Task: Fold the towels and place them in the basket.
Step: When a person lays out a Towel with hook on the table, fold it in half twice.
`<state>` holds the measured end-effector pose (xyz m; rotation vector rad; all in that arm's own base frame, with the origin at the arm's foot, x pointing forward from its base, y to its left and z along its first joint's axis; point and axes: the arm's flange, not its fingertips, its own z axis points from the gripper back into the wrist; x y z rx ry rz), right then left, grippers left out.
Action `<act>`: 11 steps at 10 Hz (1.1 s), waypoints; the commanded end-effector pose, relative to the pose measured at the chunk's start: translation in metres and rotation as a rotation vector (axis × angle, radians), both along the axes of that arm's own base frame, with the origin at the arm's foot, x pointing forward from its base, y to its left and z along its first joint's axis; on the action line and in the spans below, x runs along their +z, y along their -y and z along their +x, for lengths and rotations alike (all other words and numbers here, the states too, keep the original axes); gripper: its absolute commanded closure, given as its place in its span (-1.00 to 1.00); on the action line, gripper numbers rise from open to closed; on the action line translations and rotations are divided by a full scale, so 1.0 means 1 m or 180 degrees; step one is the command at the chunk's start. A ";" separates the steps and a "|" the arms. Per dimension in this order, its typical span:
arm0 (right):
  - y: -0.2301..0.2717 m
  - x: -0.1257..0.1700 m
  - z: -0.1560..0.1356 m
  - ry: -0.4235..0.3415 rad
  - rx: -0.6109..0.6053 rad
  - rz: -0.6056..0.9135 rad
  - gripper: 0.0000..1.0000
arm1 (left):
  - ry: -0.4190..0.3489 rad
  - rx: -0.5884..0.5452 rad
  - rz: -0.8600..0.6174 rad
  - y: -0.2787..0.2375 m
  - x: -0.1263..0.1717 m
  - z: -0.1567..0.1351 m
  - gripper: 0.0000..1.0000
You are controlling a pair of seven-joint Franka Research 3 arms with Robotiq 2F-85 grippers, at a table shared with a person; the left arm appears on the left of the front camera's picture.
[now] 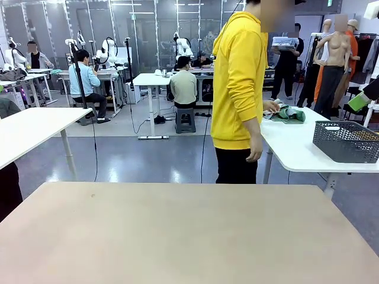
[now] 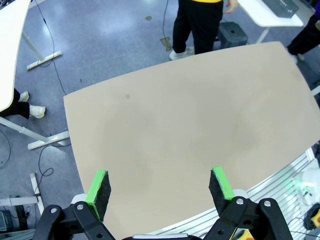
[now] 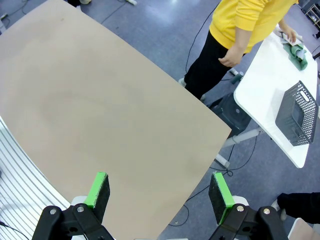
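Smooth tan tabletop [image 1: 189, 236] stretches matte before us. Beyond it we see a person [image 1: 238, 89] in a yellow hoodie at a glossy white side table [image 1: 296, 151]. On it sit the dark lattice basket [image 1: 346, 142] and crumpled towels [image 1: 288, 114], apart. Left gripper [image 2: 159, 172] and right gripper [image 3: 159, 175] both spread wide, gripping nothing.

Right gripper [image 3: 160, 195] hanging above beige table [image 3: 100, 100], jaws standing wide apart, green pads [image 3: 99, 190] gripping nothing. Person in yellow hoodie [image 3: 245, 20] standing just off beige table's far edge, reaching hand [image 3: 288, 34] to towels [image 3: 298, 54]. Towels lying bunched on white table [image 3: 260, 95], well apart from beige table. Basket [image 3: 297, 114] sitting on same white table, nearer beige table than towels, not touching them.
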<state>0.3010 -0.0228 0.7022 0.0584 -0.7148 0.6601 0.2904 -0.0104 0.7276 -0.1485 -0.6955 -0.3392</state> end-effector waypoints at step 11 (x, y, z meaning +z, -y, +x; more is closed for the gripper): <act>0.000 0.001 0.000 0.0005 0.0000 0.0001 -1.00 | 0.0004 -0.0021 0.0015 0.001 0.000 0.000 -1.00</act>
